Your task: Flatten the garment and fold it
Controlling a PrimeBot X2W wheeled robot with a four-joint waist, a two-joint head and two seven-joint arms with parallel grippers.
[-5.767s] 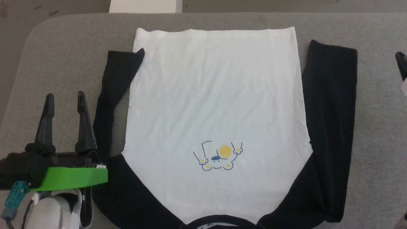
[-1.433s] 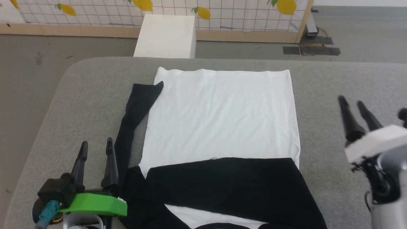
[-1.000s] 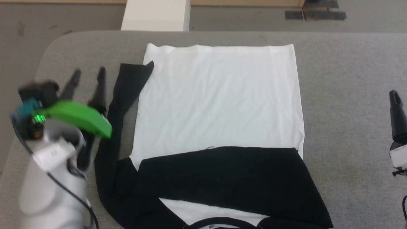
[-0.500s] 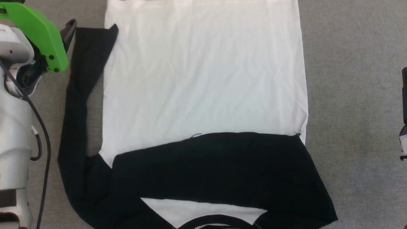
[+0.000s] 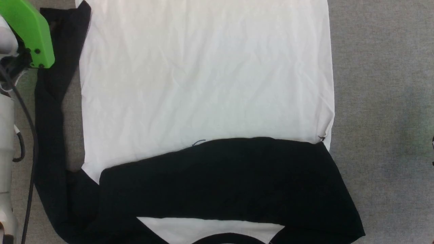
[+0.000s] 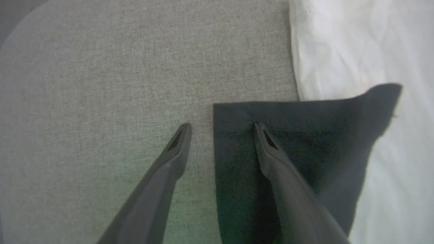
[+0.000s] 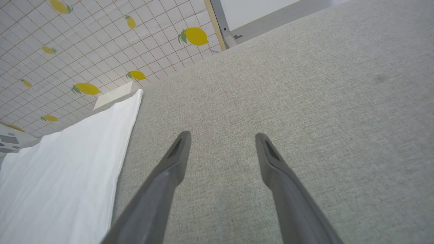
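Garment [image 5: 203, 84] flat on grey surface [image 5: 383, 101], both grippers empty.
White body spread out, collar end nearest robot. Folded sleeve [image 5: 220, 179] lies across the chest; straight sleeve [image 5: 51, 118] runs along the robot's left side. Left gripper [image 6: 222, 125] spread wide, straddling that sleeve's cuff edge. Right gripper [image 7: 222, 135] spread wide over bare surface, near the white body.

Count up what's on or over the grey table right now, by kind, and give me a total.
Garment: 1
Grippers: 2, the left gripper and the right gripper, both open
Total: 3
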